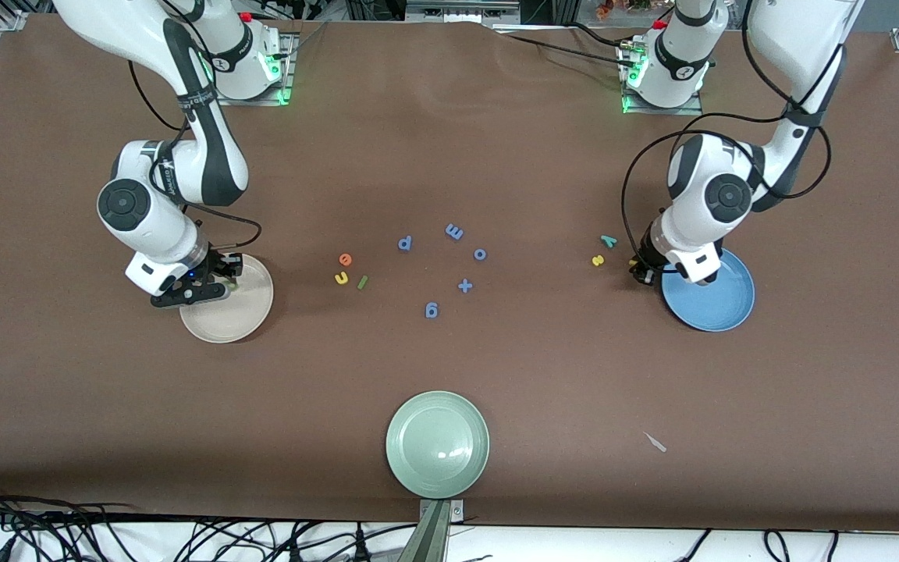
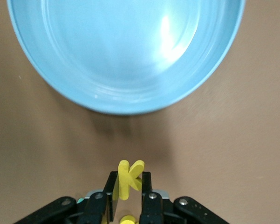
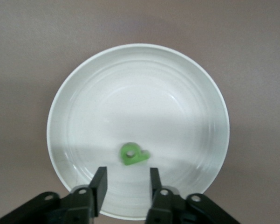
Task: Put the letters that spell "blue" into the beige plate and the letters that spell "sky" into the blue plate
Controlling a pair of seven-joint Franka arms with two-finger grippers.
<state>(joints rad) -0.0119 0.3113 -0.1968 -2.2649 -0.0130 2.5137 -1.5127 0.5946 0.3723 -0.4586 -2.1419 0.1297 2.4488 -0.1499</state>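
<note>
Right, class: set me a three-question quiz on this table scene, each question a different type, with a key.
1. True or false: the left end effector is shut on the yellow k.
2. Which letter lies in the beige plate? A orange e, B green b, C yellow u.
3. Fill in: the teal y lies on the table beside the ____ plate.

Key:
1. True; it holds the k beside the blue plate, not over it.
2. B; the green b lies there, below the open right end effector.
3. Blue.
</note>
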